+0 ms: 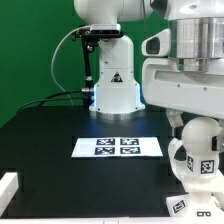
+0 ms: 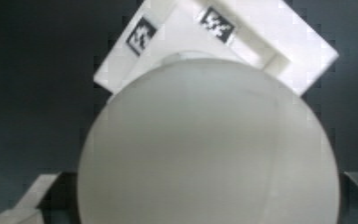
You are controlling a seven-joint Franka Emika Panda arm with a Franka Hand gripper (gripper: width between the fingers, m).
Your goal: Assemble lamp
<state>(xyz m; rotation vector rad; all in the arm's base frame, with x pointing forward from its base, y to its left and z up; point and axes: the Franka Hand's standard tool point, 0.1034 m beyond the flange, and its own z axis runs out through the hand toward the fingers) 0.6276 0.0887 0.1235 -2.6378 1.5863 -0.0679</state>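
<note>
My gripper (image 1: pixel 199 128) is shut on the white round-headed bulb (image 1: pixel 203 134) at the exterior view's lower right. It holds the bulb upright directly over the square block base (image 1: pixel 192 166), which shows black-and-white tags. I cannot tell whether the bulb touches the base. In the wrist view the bulb's rounded head (image 2: pixel 197 140) fills the picture between the fingers of my gripper (image 2: pixel 197 208). The tagged base (image 2: pixel 247 42) lies beyond the bulb. The cone shade is out of view.
The marker board (image 1: pixel 118 146) lies flat on the black table, to the exterior view's left of the base. A white block (image 1: pixel 8 190) sits at the table's front left corner. The robot's pedestal (image 1: pixel 112 85) stands at the back.
</note>
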